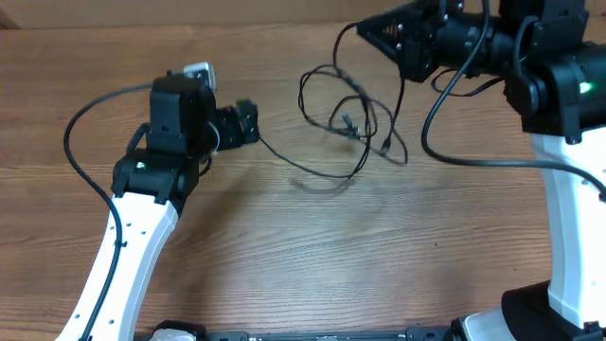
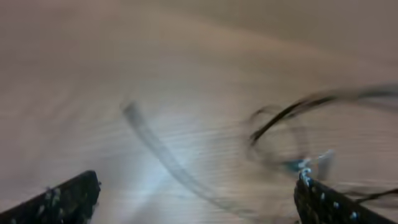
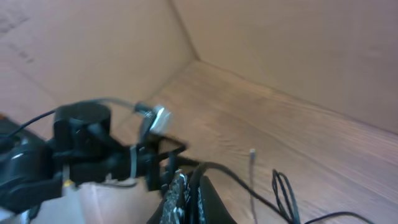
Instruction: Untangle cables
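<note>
Raised over the far side of the tabletop [image 1: 284,256], the right gripper [image 1: 367,30] is closed tight on a strand of the cables [image 1: 352,123], whose black loops are tangled just beneath it. To the tangle's left, the left gripper [image 1: 250,121] hovers well above the table with jaws spread wide, one strand trailing toward it.

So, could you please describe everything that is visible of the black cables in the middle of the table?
The cables are thin, black and flexible, gathered in a loose tangle of overlapping loops over the wooden table. Small plug connectors show inside the knot and at its lower right end. One strand climbs to the right gripper, which seems shut on it. Another runs left toward the open left gripper. A blurred shadow below suggests that part of the bundle hangs above the wood.
</note>
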Controlling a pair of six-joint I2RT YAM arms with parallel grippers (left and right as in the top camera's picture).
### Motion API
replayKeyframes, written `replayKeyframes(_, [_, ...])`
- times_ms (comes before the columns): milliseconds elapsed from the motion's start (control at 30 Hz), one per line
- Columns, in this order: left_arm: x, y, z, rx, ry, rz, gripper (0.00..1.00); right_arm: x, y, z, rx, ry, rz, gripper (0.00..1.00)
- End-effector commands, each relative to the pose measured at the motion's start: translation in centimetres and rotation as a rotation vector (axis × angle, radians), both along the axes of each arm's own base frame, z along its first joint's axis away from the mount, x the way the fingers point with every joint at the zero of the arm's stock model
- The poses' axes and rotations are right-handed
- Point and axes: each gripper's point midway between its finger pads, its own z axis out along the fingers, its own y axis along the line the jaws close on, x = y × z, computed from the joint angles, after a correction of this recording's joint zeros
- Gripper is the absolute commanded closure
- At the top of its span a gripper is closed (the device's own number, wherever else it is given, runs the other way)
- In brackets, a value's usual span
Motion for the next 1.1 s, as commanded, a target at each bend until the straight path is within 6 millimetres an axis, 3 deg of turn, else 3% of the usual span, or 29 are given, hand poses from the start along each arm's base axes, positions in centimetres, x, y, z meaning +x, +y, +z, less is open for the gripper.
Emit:
replayKeyframes(0, [0.5,-4.7,1.1,-0.012,-0.125,-0.346,0.01,-2.4,1.8,1.7,0.030,-0.029,0.077,0.96])
replayKeyframes(167, [1.3,-6.9,-0.3,0.015,-0.191,-0.536,0.00,-2.9,2.6,1.8,0.032,-0.038,0.099,0.96])
replayKeyframes(333, [-0.2,-9.4,-1.7,-0.003,-0.234,-0.780,0.00,-1.6,1.8,1.3,-0.010,-0.046,0.015,0.96])
replayKeyframes(567, [0.3,-7.6,-1.8,-0.023,-0.195,-0.717,0.00,-0.8,1.1,0.8,-0.042,-0.049,-0.045,0.96])
replayKeyframes(733, [-1.3,-7.8,-1.6,-0.117,-0.163,-0.772,0.00,-0.7,1.1,0.8,-0.043,-0.048,-0.048,0.96])
replayKeyframes(867, [-3.3,-9.2,-4.0,-0.041,-0.126,-0.896,0.00,-0.8,1.2,0.9,-0.039,-0.050,-0.040,0.96])
replayKeyframes(1067, [-1.4,-7.9,-9.0,0.135,0.001,-0.797,0.00,-0.8,1.2,0.9,-0.039,-0.050,-0.041,0.96])
